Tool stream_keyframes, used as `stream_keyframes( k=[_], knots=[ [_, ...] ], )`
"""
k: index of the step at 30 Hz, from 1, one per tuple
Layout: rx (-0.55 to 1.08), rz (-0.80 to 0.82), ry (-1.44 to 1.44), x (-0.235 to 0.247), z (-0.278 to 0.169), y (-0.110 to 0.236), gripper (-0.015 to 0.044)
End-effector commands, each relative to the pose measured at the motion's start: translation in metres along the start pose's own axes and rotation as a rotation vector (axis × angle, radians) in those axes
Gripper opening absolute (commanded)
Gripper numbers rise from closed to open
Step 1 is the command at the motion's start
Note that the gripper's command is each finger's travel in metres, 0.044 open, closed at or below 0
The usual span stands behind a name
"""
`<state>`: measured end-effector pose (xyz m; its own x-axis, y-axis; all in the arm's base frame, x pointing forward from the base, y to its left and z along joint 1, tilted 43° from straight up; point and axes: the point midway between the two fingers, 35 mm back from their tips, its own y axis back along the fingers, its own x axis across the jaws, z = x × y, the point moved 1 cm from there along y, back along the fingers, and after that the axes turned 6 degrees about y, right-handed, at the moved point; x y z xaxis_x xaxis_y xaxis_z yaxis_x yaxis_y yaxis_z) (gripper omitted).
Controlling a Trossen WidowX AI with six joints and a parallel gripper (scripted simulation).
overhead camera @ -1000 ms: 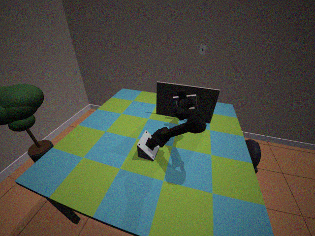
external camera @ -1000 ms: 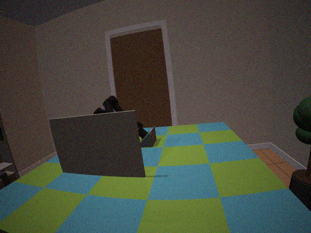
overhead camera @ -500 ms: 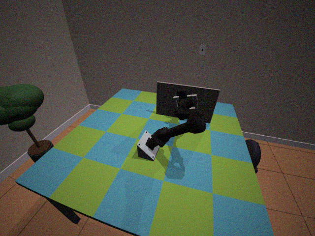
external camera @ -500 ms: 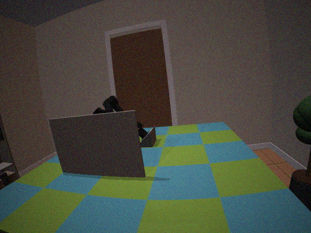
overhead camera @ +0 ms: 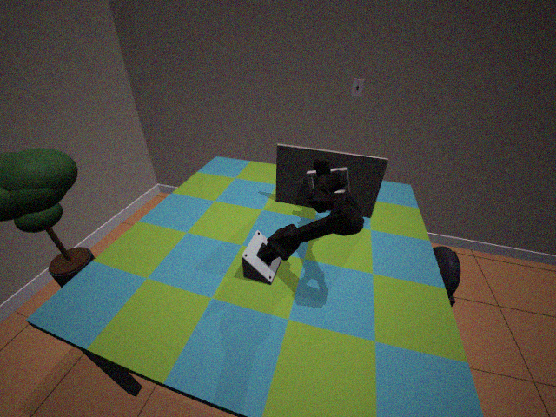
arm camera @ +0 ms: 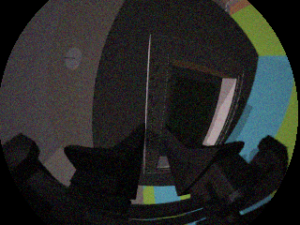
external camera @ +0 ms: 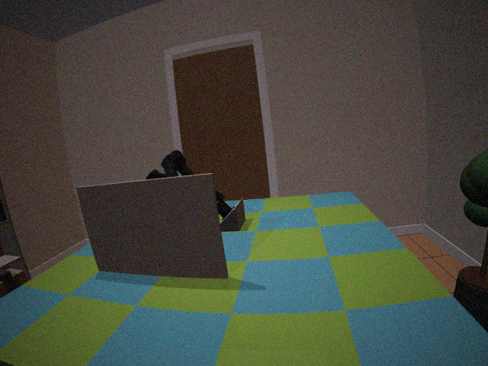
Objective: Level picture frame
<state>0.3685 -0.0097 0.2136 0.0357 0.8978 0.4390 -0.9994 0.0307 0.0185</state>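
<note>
My gripper [overhead camera: 327,180] is clamped on the frame [overhead camera: 340,169], which hangs on the panel [overhead camera: 292,166] standing near the far edge of the worktop [overhead camera: 148,287]. My arm [overhead camera: 314,228] reaches there from the base [overhead camera: 254,251] at the worktop's middle.
</note>
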Motion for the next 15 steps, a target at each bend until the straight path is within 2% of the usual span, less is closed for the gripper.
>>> stream_keyframes(
  k=[1, 15],
  knots=[
    [0.000, 0.016, -0.004, 0.0019, 0.0001, 0.0000, 0.0000],
    [-0.001, 0.009, 0.000, -0.0016, 0.0000, 0.0000, 0.0000]
  ],
)
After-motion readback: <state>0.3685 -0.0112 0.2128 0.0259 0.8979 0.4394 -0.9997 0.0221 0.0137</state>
